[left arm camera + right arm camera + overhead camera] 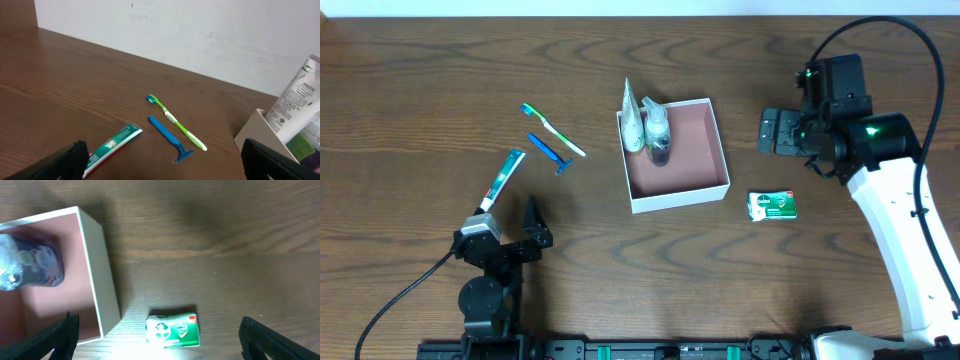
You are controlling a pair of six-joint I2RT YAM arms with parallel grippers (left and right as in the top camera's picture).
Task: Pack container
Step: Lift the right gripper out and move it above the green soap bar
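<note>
A dark brown wood-grain table runs back to a plain white wall under soft, even light.

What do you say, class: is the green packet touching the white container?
Apart. The right wrist view shows a strip of bare table between the green packet and the container wall.

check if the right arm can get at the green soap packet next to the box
Probably yes: the right gripper is open and the green soap packet lies alone near it, apart from the container, with nothing over or between them.
</note>
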